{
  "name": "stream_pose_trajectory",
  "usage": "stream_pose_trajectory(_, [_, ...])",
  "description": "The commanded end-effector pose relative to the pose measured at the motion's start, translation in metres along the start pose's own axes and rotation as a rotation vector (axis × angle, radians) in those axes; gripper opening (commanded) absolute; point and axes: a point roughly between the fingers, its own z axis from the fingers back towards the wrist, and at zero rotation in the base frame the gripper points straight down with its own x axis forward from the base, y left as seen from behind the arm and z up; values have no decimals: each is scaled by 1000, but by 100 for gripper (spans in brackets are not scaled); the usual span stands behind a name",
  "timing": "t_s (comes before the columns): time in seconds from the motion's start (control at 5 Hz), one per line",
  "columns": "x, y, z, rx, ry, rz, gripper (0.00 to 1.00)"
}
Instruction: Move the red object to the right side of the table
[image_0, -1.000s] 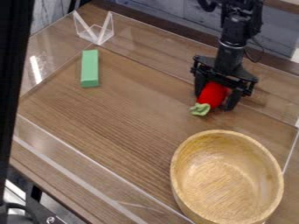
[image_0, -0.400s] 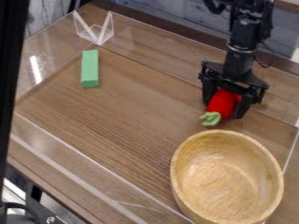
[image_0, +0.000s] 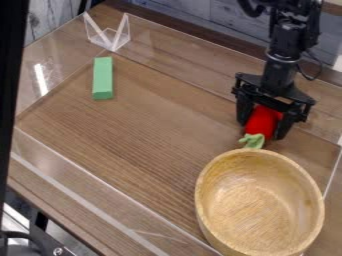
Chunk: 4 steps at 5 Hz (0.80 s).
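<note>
Red object (image_0: 259, 123) on table (image_0: 134, 130), at 3 o'clock of the frame, just beyond the bowl's far rim. Glossy red body on its side between black fingers (image_0: 274, 115), pale green leafy end (image_0: 251, 142) poking out below toward 7 o'clock. Fingers closed on the fruit, pointing straight down, one to each side of it. Black arm (image_0: 286, 40) rising from the fingers toward 12 o'clock and out of the top edge.

Round light wooden bowl (image_0: 259, 208) at 5 o'clock, open side up, nothing visible inside, its rim close to the leafy end but contact unclear. Green block (image_0: 103, 77) lying flat at 10 o'clock, well apart from the fruit and bowl, long side running roughly 12 to 6. Clear folded plastic piece (image_0: 107, 34) standing beyond the block at 11 o'clock, near the far wall.

Brown wood-grain surface edged by clear acrylic walls (image_0: 40, 75), visible along the left and near sides. Dark upright bar (image_0: 11, 90) filling the left edge of the view, blurred and close to the lens. Broad bare stretch of wood grain from centre to 8 o'clock, between block and bowl. Fruit nearer the right wall than the centre of the surface.
</note>
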Motion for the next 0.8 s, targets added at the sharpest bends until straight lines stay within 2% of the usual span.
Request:
stream_pose_trajectory(0.0, [7,8,40,-10,-107,14,100])
stream_pose_trajectory(0.2, [1,13,46,-8,-108,31,100])
stream_pose_trajectory(0.4, [-10,18,49,-21,-113,32,100])
stream_pose_trajectory(0.6, [-13,11,42,-18,-106,6,100])
